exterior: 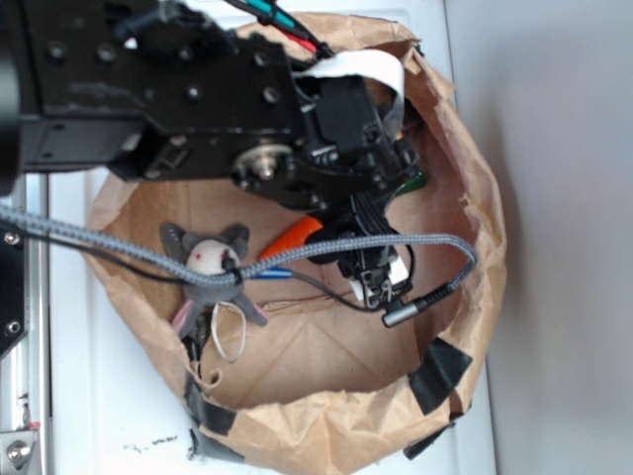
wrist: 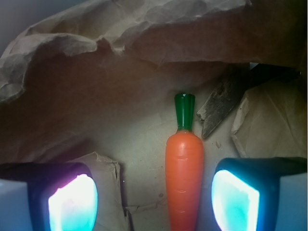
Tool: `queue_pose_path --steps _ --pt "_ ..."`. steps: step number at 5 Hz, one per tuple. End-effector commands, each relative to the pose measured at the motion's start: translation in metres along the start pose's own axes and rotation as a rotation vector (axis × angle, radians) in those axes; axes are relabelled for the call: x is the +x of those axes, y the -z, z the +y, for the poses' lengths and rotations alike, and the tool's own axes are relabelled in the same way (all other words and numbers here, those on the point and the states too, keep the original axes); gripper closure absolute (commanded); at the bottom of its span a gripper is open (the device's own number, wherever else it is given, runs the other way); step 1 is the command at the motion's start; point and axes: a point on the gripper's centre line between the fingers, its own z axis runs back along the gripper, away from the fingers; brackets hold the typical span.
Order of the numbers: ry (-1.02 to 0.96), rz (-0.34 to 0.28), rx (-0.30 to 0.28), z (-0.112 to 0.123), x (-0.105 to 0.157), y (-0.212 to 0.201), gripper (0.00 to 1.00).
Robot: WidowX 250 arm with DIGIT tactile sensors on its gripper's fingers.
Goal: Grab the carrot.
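Claw (wrist: 154, 197): my claw is spread wide, and nothing is held between the two glowing pads (wrist: 72, 204).
Carrot (wrist: 183, 178): it lies between my pads in the wrist view, a little nearer to the right pad, and no pad touches it. Its green stem (wrist: 185, 111) points away from me, and the orange body runs down out of the picture.
Carrot from outside: an orange part (exterior: 297, 236) and the end of the green stem show under my arm (exterior: 198, 99); the middle is hidden by the claw.
Place: the carrot rests on the floor of the brown paper bag (exterior: 475, 198), whose crumpled walls rise all around.
Neighbour: the grey plush mouse (exterior: 210, 259) lies near the carrot on the bag floor, outside my pads.
Cable: a grey braided cable (exterior: 99, 240) crosses over the mouse.
Step in hand: I judge that I am in the approach, lined up over the carrot but not yet gripping.
Next move: I should go a little lower, centre the body between the pads, then close. The carrot looks smooth and glossy, so it may slip if I pinch it near the thin end.
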Motion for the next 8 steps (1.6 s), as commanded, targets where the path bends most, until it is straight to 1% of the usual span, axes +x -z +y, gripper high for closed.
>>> queue_pose_path --steps 1,2,3,4,5,6,7,8 --pt "0.022 -0.041 -0.036 0.031 0.002 0.026 0.00" --pt "0.069 -0.002 -0.049 0.032 -0.009 0.048 0.00" --pt "0.087 0.043 -0.084 0.031 -0.010 0.065 0.00" --pt "0.110 0.069 -0.084 0.023 -0.009 0.075 0.00" --pt "0.128 0.076 -0.066 0.026 -0.012 0.073 0.00" --pt "0.072 0.067 -0.006 0.025 -0.013 0.070 1.00" --pt "0.095 0.009 0.007 0.023 -0.014 0.057 1.00" --pt "0.101 -0.036 -0.011 0.022 -0.013 0.039 1.00"
